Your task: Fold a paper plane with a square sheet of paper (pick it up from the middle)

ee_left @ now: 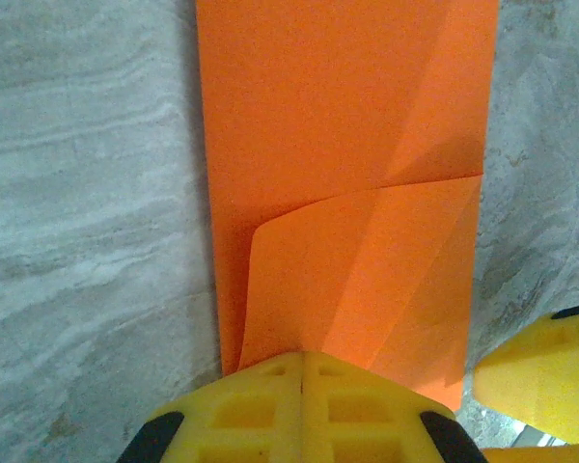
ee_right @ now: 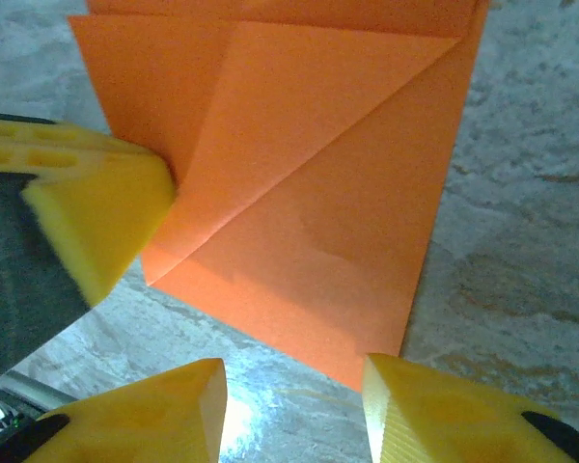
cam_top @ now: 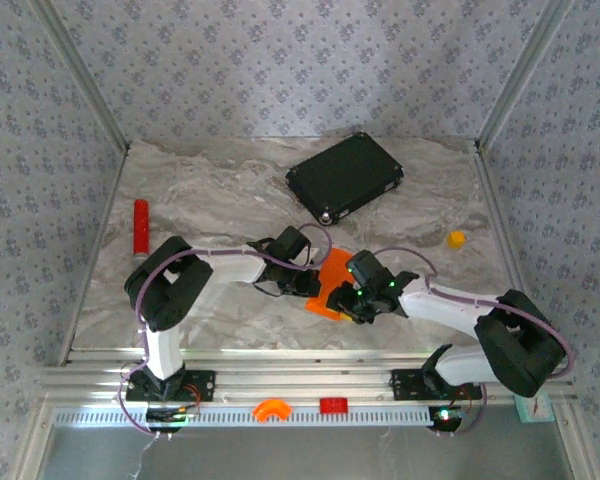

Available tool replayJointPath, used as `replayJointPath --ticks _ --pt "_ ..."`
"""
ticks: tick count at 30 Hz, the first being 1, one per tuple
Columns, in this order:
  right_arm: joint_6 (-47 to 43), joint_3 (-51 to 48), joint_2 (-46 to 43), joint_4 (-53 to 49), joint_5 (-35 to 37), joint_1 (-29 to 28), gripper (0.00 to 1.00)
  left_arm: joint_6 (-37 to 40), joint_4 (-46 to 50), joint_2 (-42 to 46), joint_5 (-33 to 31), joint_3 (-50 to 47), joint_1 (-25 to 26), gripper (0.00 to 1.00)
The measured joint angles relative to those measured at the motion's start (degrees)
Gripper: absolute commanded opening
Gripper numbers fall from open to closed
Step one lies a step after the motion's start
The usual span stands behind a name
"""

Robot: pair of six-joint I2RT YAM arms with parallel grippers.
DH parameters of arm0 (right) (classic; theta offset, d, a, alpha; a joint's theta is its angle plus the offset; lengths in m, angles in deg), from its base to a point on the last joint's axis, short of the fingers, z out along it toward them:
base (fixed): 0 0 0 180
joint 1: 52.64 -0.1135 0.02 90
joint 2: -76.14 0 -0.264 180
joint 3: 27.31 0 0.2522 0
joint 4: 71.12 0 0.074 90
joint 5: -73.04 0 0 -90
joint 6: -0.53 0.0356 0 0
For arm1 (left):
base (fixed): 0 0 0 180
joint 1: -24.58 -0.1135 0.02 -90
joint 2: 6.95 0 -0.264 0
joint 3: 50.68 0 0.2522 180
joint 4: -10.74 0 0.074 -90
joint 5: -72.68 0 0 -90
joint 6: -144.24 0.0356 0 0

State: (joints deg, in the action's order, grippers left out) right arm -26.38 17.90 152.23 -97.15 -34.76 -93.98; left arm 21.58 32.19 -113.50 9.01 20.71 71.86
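The square sheet of paper (cam_top: pixel 332 282) is bright orange and lies flat on the marble table between my two grippers. It is folded into a narrower strip (ee_left: pixel 338 145) with a diagonal corner flap (ee_right: pixel 299 125). A pointed paper plane is out of view. My left gripper (ee_left: pixel 302 359) is shut, its yellow tips pressing on the paper's edge where a loose flap curls up. My right gripper (ee_right: pixel 291 400) is open just off the paper's near corner, with bare table between its fingers (ee_right: pixel 444 415). The left gripper's finger (ee_right: pixel 87 212) touches the paper's left side in the right wrist view.
A black flat case (cam_top: pixel 345 178) lies at the back. A red cylinder (cam_top: pixel 140 226) rests at the left and a small orange-yellow lump (cam_top: pixel 457 239) at the right. An aluminium rail (cam_top: pixel 300 380) runs along the near edge. Patterned walls enclose the table.
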Motion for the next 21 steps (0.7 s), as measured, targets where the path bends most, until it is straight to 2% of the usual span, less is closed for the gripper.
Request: replayJointPath --ticks 12,16,21 --pt "0.98 -0.15 3.48 7.56 -0.76 0.31 0.44 0.0 -0.24 0.02 0.02 -0.15 0.0 0.0" --pt "1.01 -0.33 3.5 10.1 -0.68 2.64 0.48 0.0 -0.33 0.04 0.07 -0.2 0.0 0.0" --pt "0.96 -2.51 3.39 15.93 -0.68 6.21 0.48 0.0 -0.76 0.15 0.2 -0.48 0.0 0.0"
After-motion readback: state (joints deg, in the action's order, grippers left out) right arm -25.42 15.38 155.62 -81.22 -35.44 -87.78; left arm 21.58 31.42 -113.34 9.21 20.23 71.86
